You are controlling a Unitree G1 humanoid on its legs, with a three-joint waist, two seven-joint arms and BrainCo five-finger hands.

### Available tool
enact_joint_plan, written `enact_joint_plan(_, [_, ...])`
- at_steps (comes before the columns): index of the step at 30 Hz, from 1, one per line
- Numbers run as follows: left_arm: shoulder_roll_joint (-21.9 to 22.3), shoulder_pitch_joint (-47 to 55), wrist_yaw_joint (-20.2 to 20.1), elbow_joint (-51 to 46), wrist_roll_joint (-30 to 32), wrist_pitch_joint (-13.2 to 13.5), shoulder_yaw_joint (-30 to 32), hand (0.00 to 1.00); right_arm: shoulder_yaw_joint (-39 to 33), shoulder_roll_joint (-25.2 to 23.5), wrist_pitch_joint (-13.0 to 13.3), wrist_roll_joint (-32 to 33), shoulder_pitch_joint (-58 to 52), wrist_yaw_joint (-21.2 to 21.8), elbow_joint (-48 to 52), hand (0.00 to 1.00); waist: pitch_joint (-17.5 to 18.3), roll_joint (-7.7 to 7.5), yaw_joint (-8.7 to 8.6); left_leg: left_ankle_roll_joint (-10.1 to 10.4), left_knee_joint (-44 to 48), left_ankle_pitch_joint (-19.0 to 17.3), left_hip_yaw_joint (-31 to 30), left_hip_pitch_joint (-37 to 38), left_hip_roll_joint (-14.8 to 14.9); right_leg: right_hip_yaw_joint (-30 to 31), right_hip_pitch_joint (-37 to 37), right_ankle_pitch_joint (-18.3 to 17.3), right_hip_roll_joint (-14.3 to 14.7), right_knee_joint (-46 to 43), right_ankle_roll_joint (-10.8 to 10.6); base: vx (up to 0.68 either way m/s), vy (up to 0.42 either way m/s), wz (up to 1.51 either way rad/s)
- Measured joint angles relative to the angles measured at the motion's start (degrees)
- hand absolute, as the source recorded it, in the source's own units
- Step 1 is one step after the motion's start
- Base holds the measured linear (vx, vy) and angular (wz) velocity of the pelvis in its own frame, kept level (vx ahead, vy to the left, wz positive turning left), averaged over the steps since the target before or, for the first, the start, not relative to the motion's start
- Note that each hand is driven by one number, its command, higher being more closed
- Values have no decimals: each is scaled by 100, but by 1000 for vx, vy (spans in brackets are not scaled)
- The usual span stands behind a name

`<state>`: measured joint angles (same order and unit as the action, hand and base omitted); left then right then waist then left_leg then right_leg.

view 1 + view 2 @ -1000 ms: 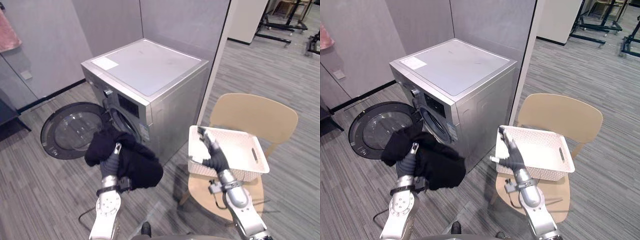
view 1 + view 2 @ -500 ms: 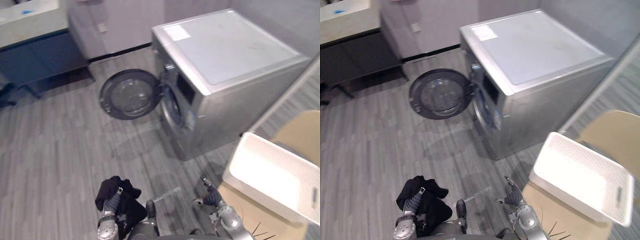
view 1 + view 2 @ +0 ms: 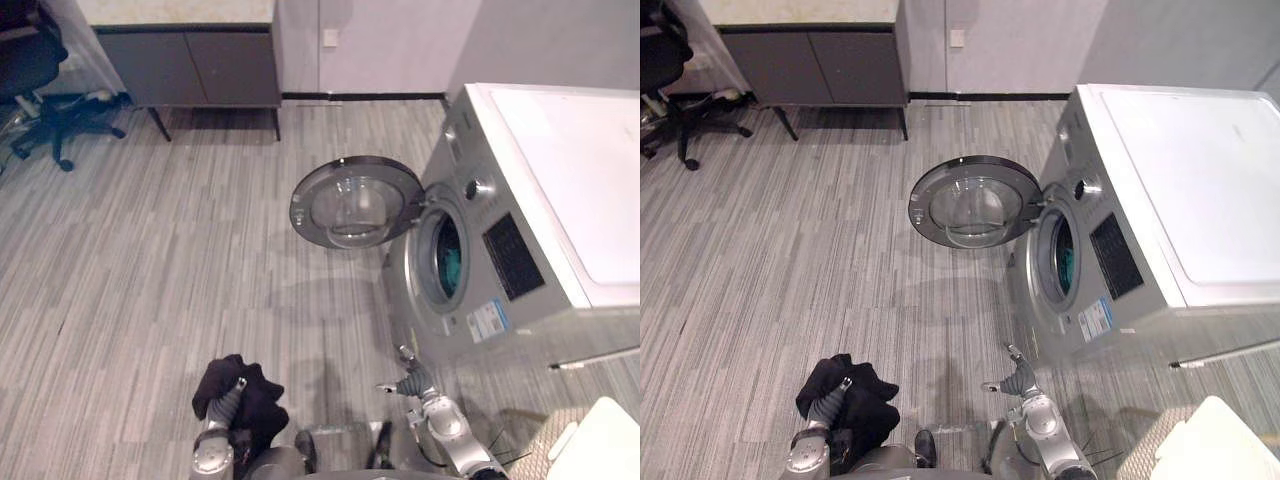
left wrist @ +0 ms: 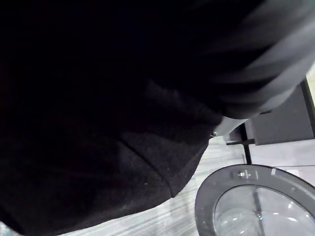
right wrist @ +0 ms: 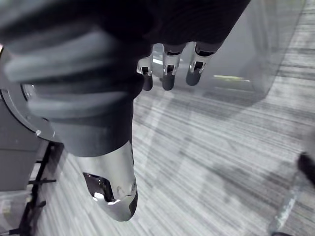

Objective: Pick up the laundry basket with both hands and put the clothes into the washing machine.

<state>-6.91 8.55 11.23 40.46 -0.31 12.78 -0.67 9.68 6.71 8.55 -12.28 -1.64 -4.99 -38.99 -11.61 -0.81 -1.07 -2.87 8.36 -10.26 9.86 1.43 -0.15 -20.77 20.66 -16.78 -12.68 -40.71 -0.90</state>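
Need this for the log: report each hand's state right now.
Left hand: wrapped in the crumpled black cloth garment; closed, gripping it.
Right hand: open, holding nothing.

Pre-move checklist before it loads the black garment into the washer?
1. Washer door open: ok.
2. Drum opening unblocked: ok; something teal lies inside.
3. Black garment carried on left hand: ok.
4. Grip on garment secure: ok, hand closed on it.
5. Right hand free: ok, open and empty.
6. Garment lined up with the opening: not ok, well short of the washer.
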Motion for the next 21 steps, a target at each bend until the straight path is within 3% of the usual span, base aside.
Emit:
enact_joint_plan(1, [-1,-81,-2,1,4,-2,-52,100,0,8,1,0,-3,0,-1,0,-12,-2,-25,51,-29,-43,-122,81,14,-111,193,119,68,536,-61,428,-89,81])
enact_joint_plan(3, [-19,-249,-8,-16,70,4,-175,100,-1,14,0,-4,-1,1,-2,0,-25,-47,-138,257,-85,-169,-369,268,91,-288,274,824,266,2044,-56,478,-152,85])
enact_joint_plan(4, [-36,-258,-24,-20,121,10,-243,100,5,11,-1,-5,-44,8,-2,0,-41,-33,-132,453,-89,-305,-457,436,104,-221,262,1269,386,2537,48,519,-197,79])
enact_joint_plan(5, [-37,-253,-89,-20,149,12,-350,100,13,16,-2,-5,-151,11,-1,0,22,-102,-163,641,39,-441,-566,586,159,-67,207,1813,430,2373,469,550,-242,75])
enact_joint_plan(6, [-28,-267,-122,-19,205,14,-379,100,12,30,-3,-3,-179,20,-2,0,26,-53,-174,735,395,-497,-580,507,236,-103,193,1896,433,2190,500,671,-304,51])
enact_joint_plan(7, [7,-284,-124,-61,262,40,-431,100,16,45,-3,-6,-127,23,11,0,-13,103,-139,907,1560,-437,-480,59,557,-180,2,1616,627,2165,531,664,-302,12])
enact_joint_plan(8, [24,-273,-125,-59,264,38,-426,100,37,47,-3,-7,-91,23,33,0,-47,186,-130,1109,2326,-276,-407,-224,787,-174,-170,1538,821,2252,624,544,-244,-26])
enact_joint_plan(9, [49,-237,-131,-59,262,37,-414,100,56,43,-4,-7,-83,20,81,0,-65,251,-98,1180,3103,-28,-332,-486,1040,-82,-383,1481,1044,2397,722,441,-180,-70])
enact_joint_plan(10, [75,-170,-131,-58,262,34,-398,100,99,35,-4,-6,-80,10,163,0,-61,293,-57,1112,4002,-102,-140,-765,1363,86,-693,1448,1349,2628,788,542,-189,-105])
enact_joint_plan(12, [129,-196,-158,-63,262,27,-439,100,49,-24,10,-1,-78,-31,259,0,-70,181,30,882,4563,-254,211,-1024,1504,501,-1182,1415,1545,2899,845,562,-149,-116])
enact_joint_plan(15, [273,-304,-249,-274,263,45,-538,100,-84,7,-2,0,-61,-110,221,0,-85,118,35,787,3757,-543,107,-1409,1284,1281,-1639,1433,1621,3211,807,452,-42,-115])
enact_joint_plan(18, [297,-316,-258,-326,263,74,-678,100,-83,-34,-4,-4,2,-132,184,0,-101,91,50,832,2386,-577,-994,-1517,840,2051,-1865,1414,1664,3198,559,317,116,-151])
enact_joint_plan(19, [332,-368,-254,-324,263,73,-743,100,-89,-58,-3,-10,12,-150,154,0,-102,92,39,924,1882,-518,-1613,-1552,680,2400,-1962,1331,1672,3179,404,275,184,-161])
enact_joint_plan(21, [346,-472,-255,-314,264,81,-927,100,-86,-35,-7,-22,-32,-165,134,0,-88,165,19,1220,1200,-259,-2218,-1485,616,2758,-2024,1189,1711,3107,175,222,250,-140])
